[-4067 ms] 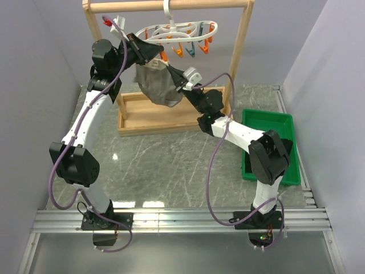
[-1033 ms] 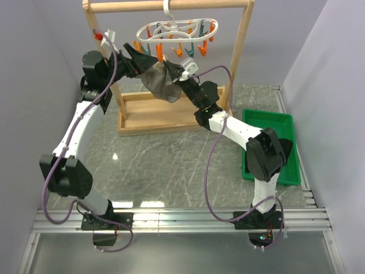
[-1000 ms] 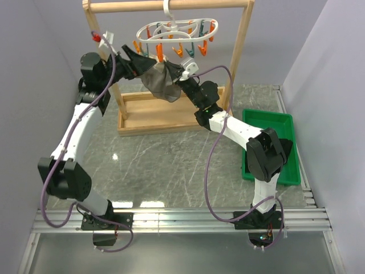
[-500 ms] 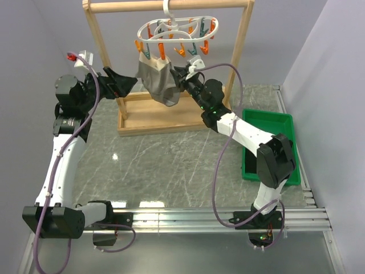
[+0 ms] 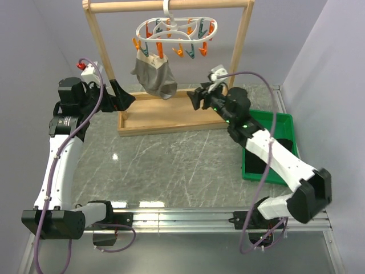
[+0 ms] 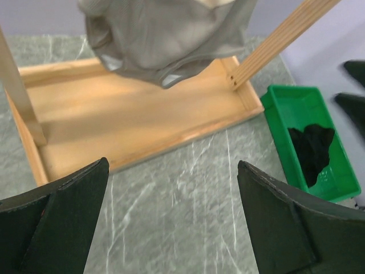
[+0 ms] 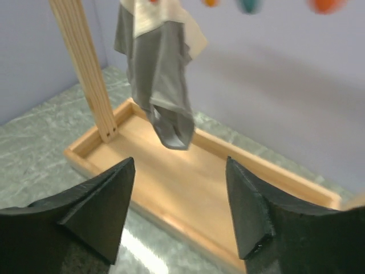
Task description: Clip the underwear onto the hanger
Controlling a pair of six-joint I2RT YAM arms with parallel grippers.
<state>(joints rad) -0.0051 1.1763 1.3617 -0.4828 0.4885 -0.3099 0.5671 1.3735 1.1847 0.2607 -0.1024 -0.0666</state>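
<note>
The taupe underwear point(image 5: 153, 74) hangs from clothespins at the left end of the white hanger point(image 5: 177, 27), free of both grippers. It shows again as the underwear point(image 6: 165, 40) at the top of the left wrist view and as the underwear point(image 7: 157, 85) beside the wooden post in the right wrist view. My left gripper point(image 5: 122, 96) is open, below and left of the garment, and nothing lies between the left gripper's point(image 6: 173, 165) fingers. My right gripper point(image 5: 197, 97) is open too, to the right of the garment. The right gripper point(image 7: 179, 162) holds nothing.
The hanger's hook is over the top bar of a tall wooden rack point(image 5: 171, 5), whose base tray point(image 5: 165, 117) lies under the garment. A green bin point(image 5: 285, 121) at the right holds a black cloth point(image 6: 311, 142). The rack's posts point(image 7: 82, 68) flank the garment.
My right gripper has opened, let go of the underwear and drawn back to the right. The left arm has pulled away to the lower left. The garment now hangs by itself from the hanger.
</note>
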